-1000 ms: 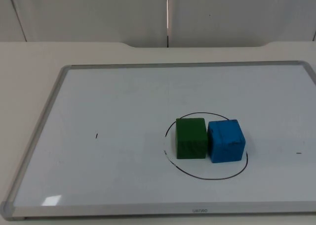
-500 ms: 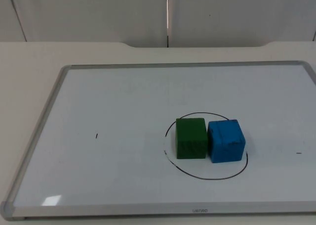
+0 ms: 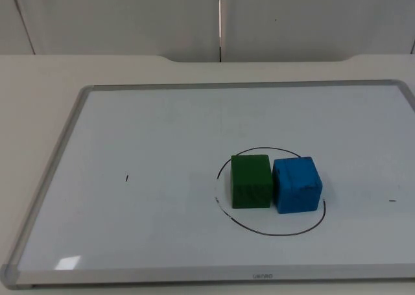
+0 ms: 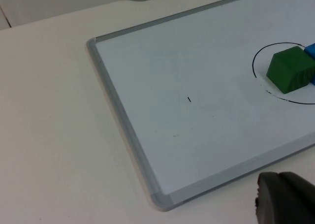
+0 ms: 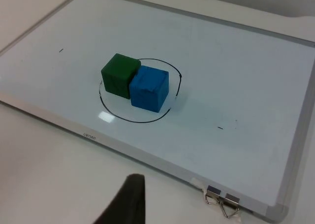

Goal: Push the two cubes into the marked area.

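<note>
A green cube [image 3: 251,181] and a blue cube [image 3: 297,184] sit side by side, touching, inside a black circle [image 3: 269,232] drawn on the whiteboard. The green one is on the left, and the blue one's right edge reaches the line. Both cubes also appear in the right wrist view as the green cube [image 5: 119,75] and the blue cube [image 5: 149,88]. My left gripper [image 4: 285,200] is shut and waits off the board beyond its near left corner. My right gripper [image 5: 129,202] hangs over the bare table in front of the board's near edge, well clear of the cubes.
The whiteboard [image 3: 162,126] has a grey frame [image 3: 48,178] and lies flat on the table. A small black tick [image 3: 127,177] marks its left half. Two binder clips [image 5: 221,203] sit at its near right edge. A grey partition wall [image 3: 130,16] closes the back.
</note>
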Controlling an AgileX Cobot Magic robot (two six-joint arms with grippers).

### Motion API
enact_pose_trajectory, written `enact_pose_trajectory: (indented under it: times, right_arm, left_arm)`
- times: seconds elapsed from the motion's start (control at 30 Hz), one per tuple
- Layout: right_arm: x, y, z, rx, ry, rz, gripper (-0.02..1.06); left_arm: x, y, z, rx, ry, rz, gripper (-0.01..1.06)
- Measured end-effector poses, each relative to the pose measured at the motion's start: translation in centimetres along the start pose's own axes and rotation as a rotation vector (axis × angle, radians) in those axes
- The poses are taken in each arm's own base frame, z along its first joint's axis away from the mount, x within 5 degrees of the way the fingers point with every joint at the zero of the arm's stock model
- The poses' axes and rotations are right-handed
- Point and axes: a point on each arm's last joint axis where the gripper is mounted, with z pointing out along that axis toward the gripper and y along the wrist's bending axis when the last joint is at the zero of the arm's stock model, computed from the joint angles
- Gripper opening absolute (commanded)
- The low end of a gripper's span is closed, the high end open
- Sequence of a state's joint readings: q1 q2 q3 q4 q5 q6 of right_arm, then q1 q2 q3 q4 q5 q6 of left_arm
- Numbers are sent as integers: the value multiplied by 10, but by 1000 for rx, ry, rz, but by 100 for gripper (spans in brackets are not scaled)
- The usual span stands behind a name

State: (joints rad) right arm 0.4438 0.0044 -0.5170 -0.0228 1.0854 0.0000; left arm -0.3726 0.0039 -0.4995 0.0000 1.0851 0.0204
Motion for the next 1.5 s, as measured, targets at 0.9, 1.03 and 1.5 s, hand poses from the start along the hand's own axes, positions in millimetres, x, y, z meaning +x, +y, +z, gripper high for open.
enact_pose_trajectory:
  times: [0.9, 1.03, 1.5]
  right_arm:
    - [0, 0, 0, 0, 0, 0, 105]
    - [0, 0, 0, 0, 0, 0, 105]
    - [0, 0, 0, 0, 0, 0, 105]
  left_arm:
    - [0, 0, 0, 0, 0, -2, 74]
    - [0, 0, 0, 0, 0, -2, 74]
    - [0, 0, 0, 0, 0, -2, 93]
